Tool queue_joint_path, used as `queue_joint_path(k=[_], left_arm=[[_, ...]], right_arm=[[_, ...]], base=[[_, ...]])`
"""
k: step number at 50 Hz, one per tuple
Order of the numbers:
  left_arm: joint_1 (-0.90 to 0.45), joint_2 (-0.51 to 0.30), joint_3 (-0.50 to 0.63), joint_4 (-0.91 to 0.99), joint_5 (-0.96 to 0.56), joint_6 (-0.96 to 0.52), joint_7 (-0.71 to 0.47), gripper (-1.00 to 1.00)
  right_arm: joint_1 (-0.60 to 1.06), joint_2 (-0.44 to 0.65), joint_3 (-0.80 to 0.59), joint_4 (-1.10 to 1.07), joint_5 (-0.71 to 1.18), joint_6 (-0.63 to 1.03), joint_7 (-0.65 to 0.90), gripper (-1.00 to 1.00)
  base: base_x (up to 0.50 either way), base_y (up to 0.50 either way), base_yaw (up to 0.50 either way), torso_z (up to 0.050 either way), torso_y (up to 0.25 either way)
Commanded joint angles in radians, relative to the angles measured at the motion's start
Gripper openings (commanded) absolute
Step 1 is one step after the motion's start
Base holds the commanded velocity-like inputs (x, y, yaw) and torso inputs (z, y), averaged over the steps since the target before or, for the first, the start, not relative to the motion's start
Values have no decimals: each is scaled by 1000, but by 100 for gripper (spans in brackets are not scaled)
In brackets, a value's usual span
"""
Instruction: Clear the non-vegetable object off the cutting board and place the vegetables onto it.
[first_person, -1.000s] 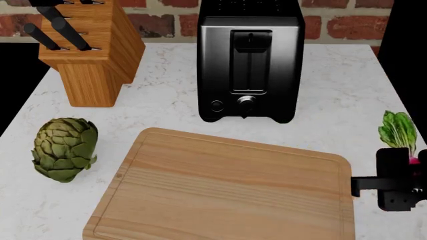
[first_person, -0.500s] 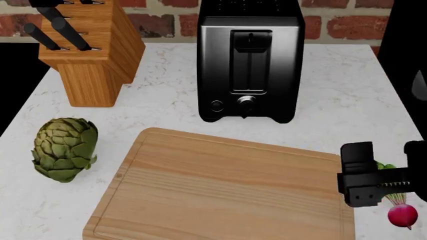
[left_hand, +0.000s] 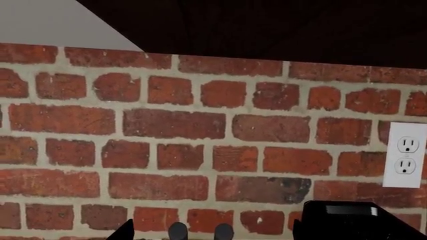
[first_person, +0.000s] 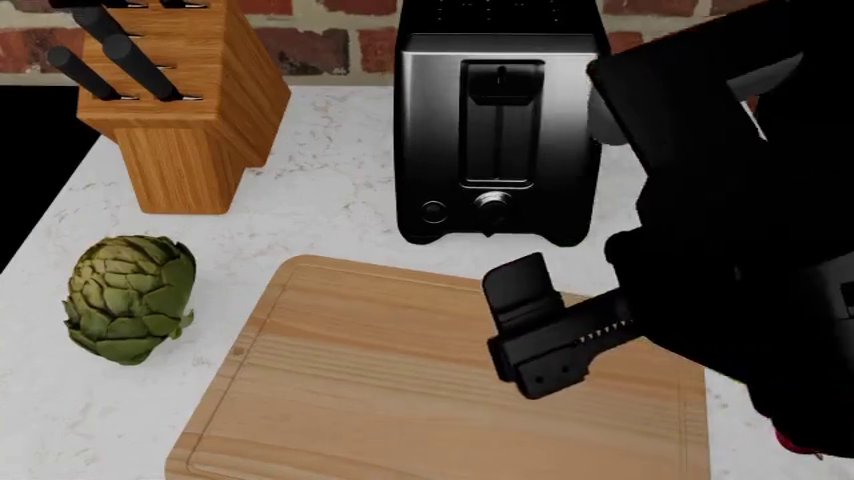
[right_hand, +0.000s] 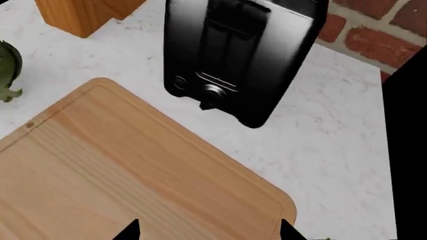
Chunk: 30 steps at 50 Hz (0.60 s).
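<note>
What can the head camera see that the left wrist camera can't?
Only the head view shows the artichoke on the white counter, the cutting board, the knife block and the right gripper over the board. Only the left wrist view shows a white wall outlet. Both show the red brick wall.
</note>
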Motion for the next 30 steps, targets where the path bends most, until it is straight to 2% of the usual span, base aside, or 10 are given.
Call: queue_joint_path(k=[1, 9, 16, 23, 29, 30], left_arm=[[-1, -6, -9, 10, -13, -12, -5, 100], [48, -24, -14, 16, -13, 4, 0, 100], [73, -38, -63, 73, -48, -39, -16, 100], [114, -51, -132, 198, -121, -159, -52, 100], [131, -87, -178, 331, -215, -314, -57, 100], [142, -112, -161, 376, -224, -308, -38, 100]], right_arm=[[56, -100, -25, -32, 16, -4, 5, 100], [74, -112, -12, -170, -17, -42, 79, 100], [86, -92, 3, -317, -9, -72, 146, 100], [105, -73, -9, -424, 48, -131, 232, 100], [62, -30, 41, -454, 12, -148, 203, 100], [17, -30, 105, -474, -3, -190, 148, 100]], base=[[0, 0, 0, 0, 0], [0, 0, 0, 0, 0], [0, 0, 0, 0, 0], [0, 0, 0, 0, 0], [0, 0, 0, 0, 0], [0, 0, 0, 0, 0]])
